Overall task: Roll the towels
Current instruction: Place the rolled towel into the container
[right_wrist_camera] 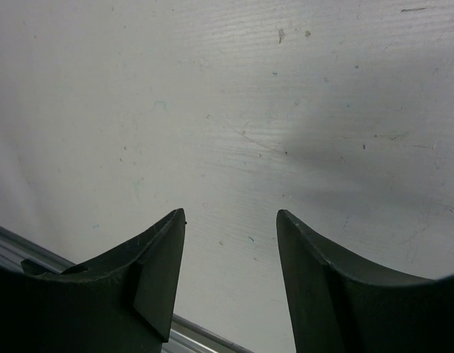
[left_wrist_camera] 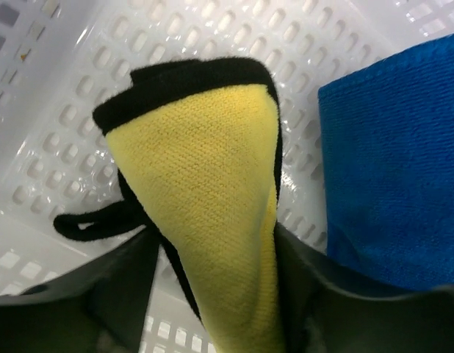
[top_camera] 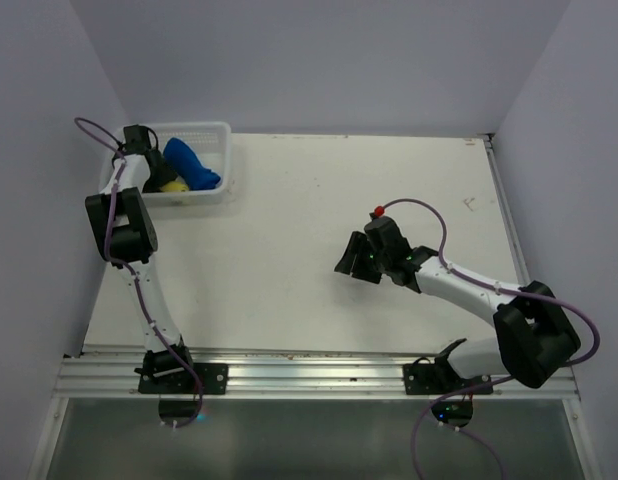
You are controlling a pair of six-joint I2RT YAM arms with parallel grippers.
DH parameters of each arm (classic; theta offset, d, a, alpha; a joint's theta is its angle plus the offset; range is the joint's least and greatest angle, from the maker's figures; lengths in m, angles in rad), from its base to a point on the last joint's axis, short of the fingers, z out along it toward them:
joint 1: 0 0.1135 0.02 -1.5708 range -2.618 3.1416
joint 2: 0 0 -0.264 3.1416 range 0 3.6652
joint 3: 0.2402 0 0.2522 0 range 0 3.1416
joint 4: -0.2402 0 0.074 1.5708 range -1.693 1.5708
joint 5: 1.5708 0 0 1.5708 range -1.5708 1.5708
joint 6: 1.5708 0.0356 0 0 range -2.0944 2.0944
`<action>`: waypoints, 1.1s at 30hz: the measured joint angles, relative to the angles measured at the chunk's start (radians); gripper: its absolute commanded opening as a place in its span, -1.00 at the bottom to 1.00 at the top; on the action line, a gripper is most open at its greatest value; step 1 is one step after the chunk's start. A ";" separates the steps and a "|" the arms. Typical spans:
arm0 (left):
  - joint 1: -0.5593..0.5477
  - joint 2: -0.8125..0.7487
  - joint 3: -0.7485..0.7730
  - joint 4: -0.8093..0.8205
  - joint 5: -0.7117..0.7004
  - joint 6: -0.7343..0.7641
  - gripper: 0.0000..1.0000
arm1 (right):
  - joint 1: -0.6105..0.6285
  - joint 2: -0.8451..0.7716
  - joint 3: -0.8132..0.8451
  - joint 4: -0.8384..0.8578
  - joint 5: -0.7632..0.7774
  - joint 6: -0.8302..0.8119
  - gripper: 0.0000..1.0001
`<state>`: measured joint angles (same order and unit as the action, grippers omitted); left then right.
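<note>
Both towels lie in the white basket (top_camera: 217, 160) at the upper left of the overhead view. The blue towel (left_wrist_camera: 392, 147) looks rolled, and the yellow towel (left_wrist_camera: 205, 169) is bundled beside it with its black edging showing. My left pincer (left_wrist_camera: 216, 235) straddles the yellow one, but I cannot tell whether it grips or merely brushes it. My right pincer (right_wrist_camera: 231, 220) is parted and empty over the bare surface (right_wrist_camera: 286, 88). I judge the rolling done, with only letting go and backing away left.

Looked like a robotics lab test cell: white table (top_camera: 319, 250) w/ plain pale walls (top_camera: 319, 60) left, far & right, aluminium mounting rail (top_camera: 309, 372) at near edge.
</note>
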<state>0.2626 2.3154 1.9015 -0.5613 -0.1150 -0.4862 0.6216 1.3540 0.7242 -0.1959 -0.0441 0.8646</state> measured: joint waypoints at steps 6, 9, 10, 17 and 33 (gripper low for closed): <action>0.003 0.000 0.000 0.014 0.003 -0.002 0.70 | 0.000 -0.001 0.000 -0.009 0.000 -0.003 0.18; 0.006 -0.002 0.000 0.014 0.006 -0.002 0.79 | 0.000 -0.010 0.002 -0.026 0.004 -0.008 0.27; 0.008 -0.004 0.000 0.013 0.007 -0.002 0.82 | 0.000 -0.016 0.005 -0.035 0.005 -0.011 0.30; 0.021 -0.078 0.000 0.019 0.035 -0.001 0.99 | 0.000 -0.035 0.092 -0.087 0.027 -0.040 0.45; -0.169 -0.748 -0.449 0.219 0.132 -0.001 0.99 | -0.001 -0.057 0.447 -0.298 0.237 -0.232 0.88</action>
<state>0.0937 1.5673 1.4528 -0.3420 0.0170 -0.4870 0.6205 1.2968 1.1709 -0.4938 0.1932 0.6327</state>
